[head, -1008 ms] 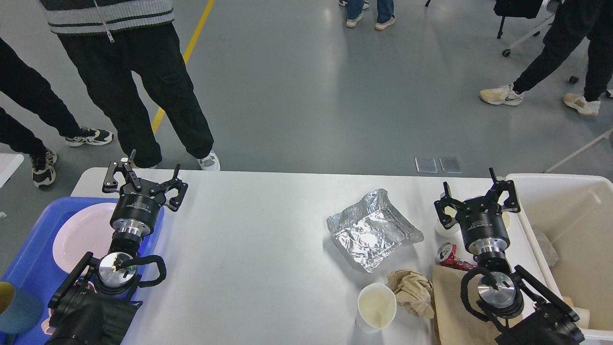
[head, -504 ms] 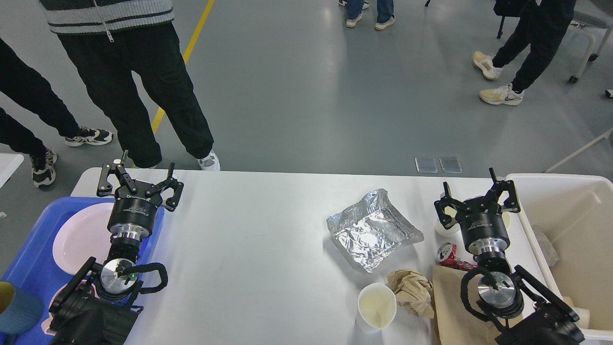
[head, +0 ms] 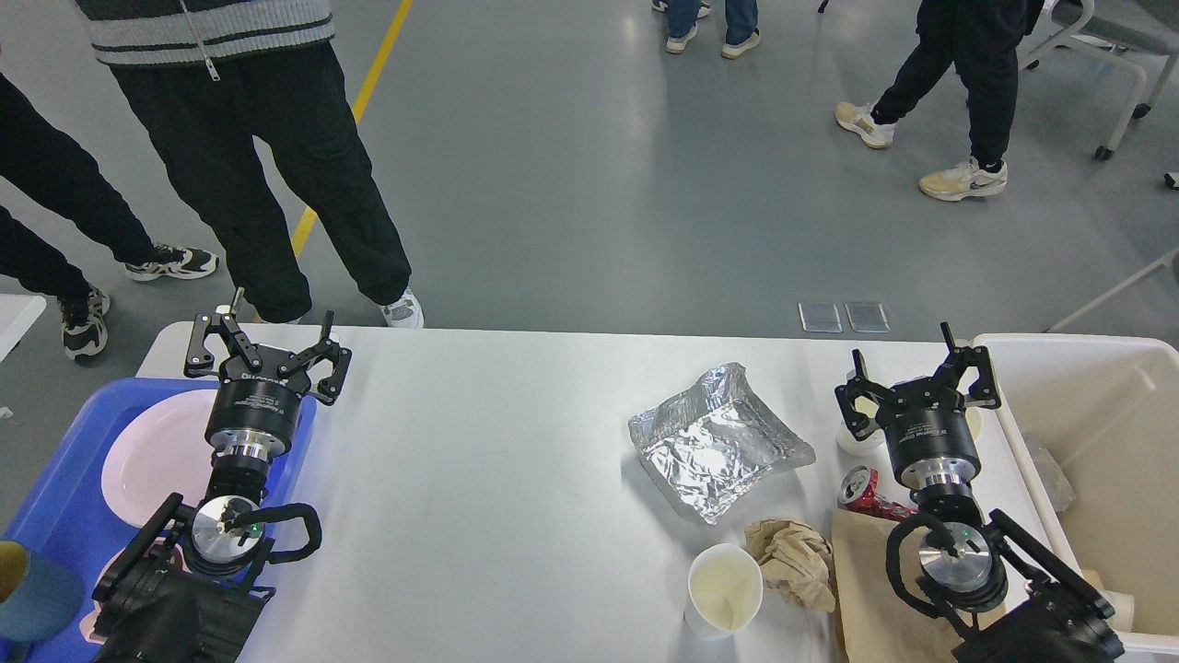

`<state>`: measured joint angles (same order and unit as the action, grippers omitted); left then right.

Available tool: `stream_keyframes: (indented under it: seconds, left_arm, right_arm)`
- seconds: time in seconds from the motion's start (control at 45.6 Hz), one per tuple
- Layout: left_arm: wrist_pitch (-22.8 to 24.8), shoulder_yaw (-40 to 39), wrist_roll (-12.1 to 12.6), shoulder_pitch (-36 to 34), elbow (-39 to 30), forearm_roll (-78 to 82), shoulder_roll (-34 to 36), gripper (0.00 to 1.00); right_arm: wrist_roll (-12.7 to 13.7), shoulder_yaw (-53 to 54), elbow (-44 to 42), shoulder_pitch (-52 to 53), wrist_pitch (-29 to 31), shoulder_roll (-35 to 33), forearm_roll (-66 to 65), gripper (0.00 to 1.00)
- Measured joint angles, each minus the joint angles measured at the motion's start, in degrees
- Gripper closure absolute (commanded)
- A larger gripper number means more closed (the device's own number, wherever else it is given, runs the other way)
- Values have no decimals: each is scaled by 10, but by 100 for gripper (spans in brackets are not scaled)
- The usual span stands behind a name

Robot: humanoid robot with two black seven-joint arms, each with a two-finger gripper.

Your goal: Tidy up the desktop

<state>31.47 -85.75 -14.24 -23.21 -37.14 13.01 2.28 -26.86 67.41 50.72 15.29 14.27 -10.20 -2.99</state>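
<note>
The white desktop fills the lower view. On it lie a crumpled foil tray, a white paper cup, a crumpled brown paper ball, a red can on its side, a brown paper bag and a small white cup. My left gripper is open and empty, above the desktop's far left corner beside the blue tray. My right gripper is open and empty, above the small white cup near the bin.
A blue tray at the left holds a pale pink plate and a blue cup. A cream-white bin with some rubbish stands at the right. People stand beyond the far edge, one close to the left corner.
My left gripper has moved a little left and away from me. The right arm has not moved. A person at the back right walked left.
</note>
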Motion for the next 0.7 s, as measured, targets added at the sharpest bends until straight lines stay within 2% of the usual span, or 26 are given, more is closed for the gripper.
stream_keyframes:
  seconds: [0.701]
  left_arm:
    - [0,0,0,0,0,0,0,4]
  right_arm:
    - [0,-1,0,0,0,0,0,0]
